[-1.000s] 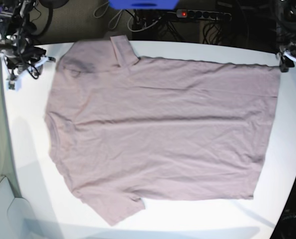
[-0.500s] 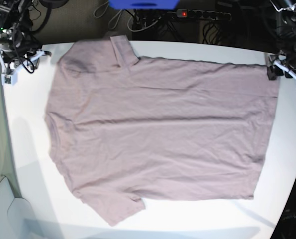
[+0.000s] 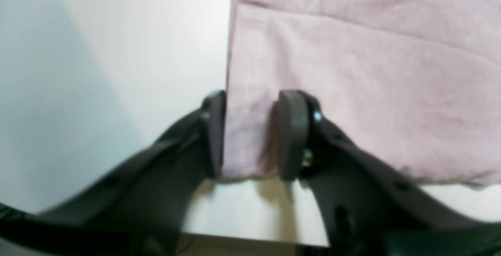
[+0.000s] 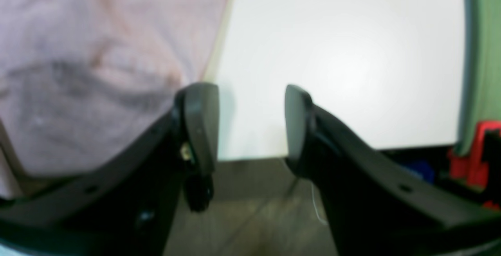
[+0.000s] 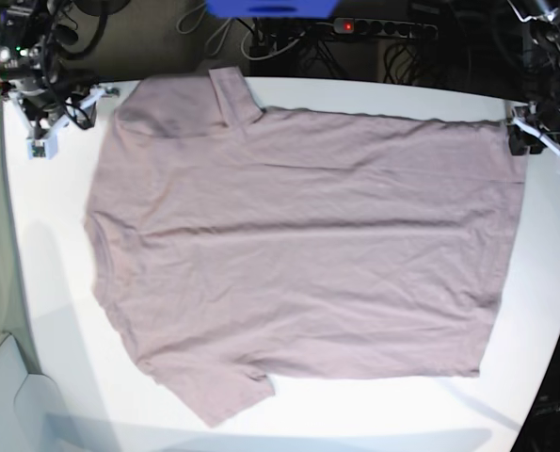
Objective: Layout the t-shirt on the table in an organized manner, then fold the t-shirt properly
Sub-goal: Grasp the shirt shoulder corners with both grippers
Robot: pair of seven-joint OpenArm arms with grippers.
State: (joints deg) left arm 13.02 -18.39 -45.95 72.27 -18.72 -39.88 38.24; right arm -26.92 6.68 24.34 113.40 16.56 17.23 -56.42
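White desk, mauve t-shirt spread flat across it. Left gripper spread, straddling the shirt's hem corner. Right gripper spread over bare desk, just beside the shirt's edge.

t-shirt lies flat on the bench, spread across most of it, 1 sleeve at the far edge, 1 at the near edge. Left tool sits at the base view's right, straddling the shirt's far corner. Right tool sits at the base view's left, over bare bench just beside the shirt.
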